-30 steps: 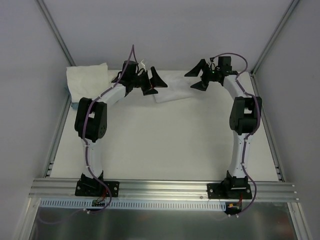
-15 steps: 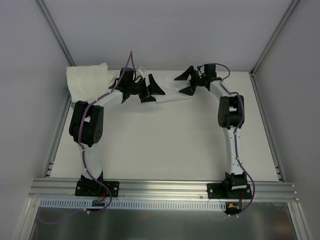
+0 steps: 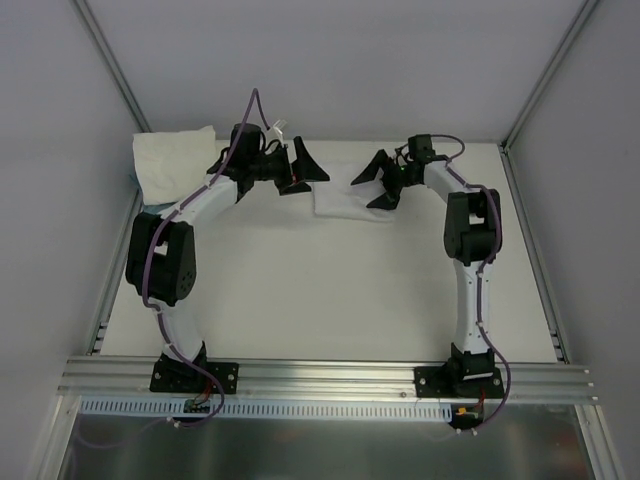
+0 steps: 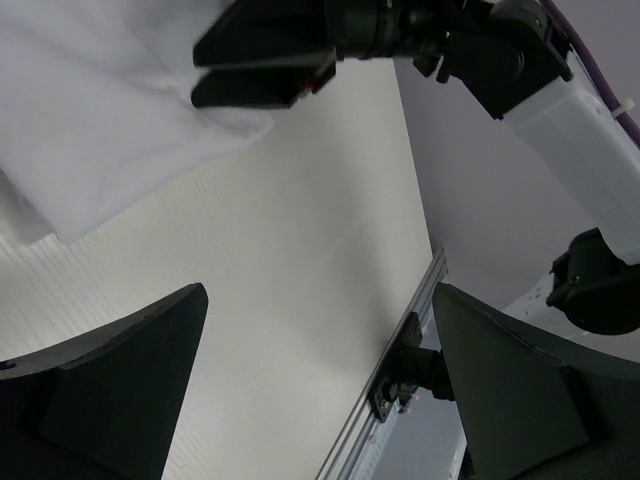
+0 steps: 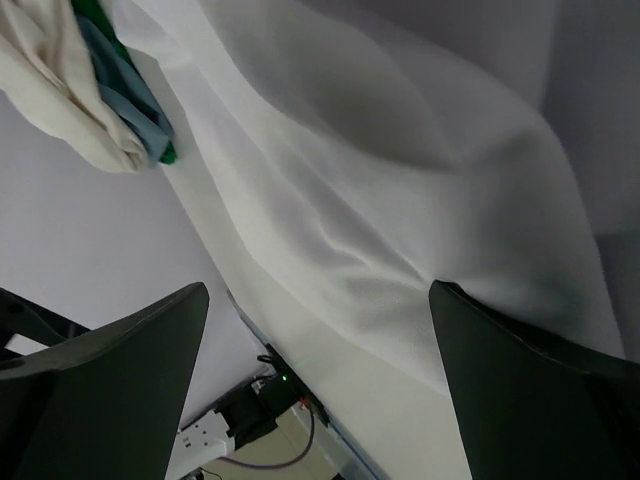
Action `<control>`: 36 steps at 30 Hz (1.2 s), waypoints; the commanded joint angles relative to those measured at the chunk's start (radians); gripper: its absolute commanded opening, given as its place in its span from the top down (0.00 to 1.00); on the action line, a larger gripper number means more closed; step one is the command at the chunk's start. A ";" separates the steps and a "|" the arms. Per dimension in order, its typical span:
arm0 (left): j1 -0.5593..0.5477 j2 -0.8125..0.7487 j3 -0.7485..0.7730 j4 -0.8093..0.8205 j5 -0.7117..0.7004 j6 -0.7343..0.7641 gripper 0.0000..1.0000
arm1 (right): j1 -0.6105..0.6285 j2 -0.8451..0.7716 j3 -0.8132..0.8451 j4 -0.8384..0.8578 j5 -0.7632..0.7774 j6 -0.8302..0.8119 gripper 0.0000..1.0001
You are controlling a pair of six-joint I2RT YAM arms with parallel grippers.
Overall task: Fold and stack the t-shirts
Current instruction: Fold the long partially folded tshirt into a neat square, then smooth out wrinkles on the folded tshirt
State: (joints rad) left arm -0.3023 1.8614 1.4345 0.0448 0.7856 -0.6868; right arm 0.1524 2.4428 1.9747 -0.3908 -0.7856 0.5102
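1. White table boxed in by grey walls. An aluminium rail runs along the near edge and carries both arm bases.
2. One t-shirt lies flat at the middle of the far edge. The part that shows has its long axis running left to right along that edge. The grippers cover its far side, so I cannot tell which way the neck points.
3. A folded white pile sits in the far-left corner, well apart from the loose t-shirt.
4. Left gripper hangs over the t-shirt's left end, jaws spread wide with nothing between them.
5. Right gripper hangs over the t-shirt's right part, jaws equally wide, holding nothing.
6. Left wrist view adds the following. The t-shirt ends in a straight edge against bare table. The right gripper is low over the cloth, but I cannot tell whether it touches.
7. Right wrist view adds the following. The cloth fills about half the picture, with soft ripples rather than sharp creases.
8. Same view: a teal item is tucked against the folded pile, with a green strip just beside it. From overhead only a sliver of teal shows at the pile's left edge.
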 commanded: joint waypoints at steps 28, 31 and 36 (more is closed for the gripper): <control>0.009 -0.028 0.076 0.000 0.095 0.023 0.01 | -0.060 -0.642 -0.246 -0.517 0.296 -0.423 0.01; 0.009 -0.021 0.072 0.007 0.107 0.017 0.01 | -0.094 -0.614 -0.263 -0.516 0.309 -0.458 0.00; 0.009 -0.022 0.066 0.007 0.109 0.020 0.01 | -0.116 -0.578 -0.333 -0.479 0.322 -0.475 0.03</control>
State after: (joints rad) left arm -0.2993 1.8469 1.4757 0.0181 0.8600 -0.6651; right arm 0.0368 1.8366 1.6699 -0.8375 -0.4835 0.0753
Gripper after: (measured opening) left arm 0.986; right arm 0.975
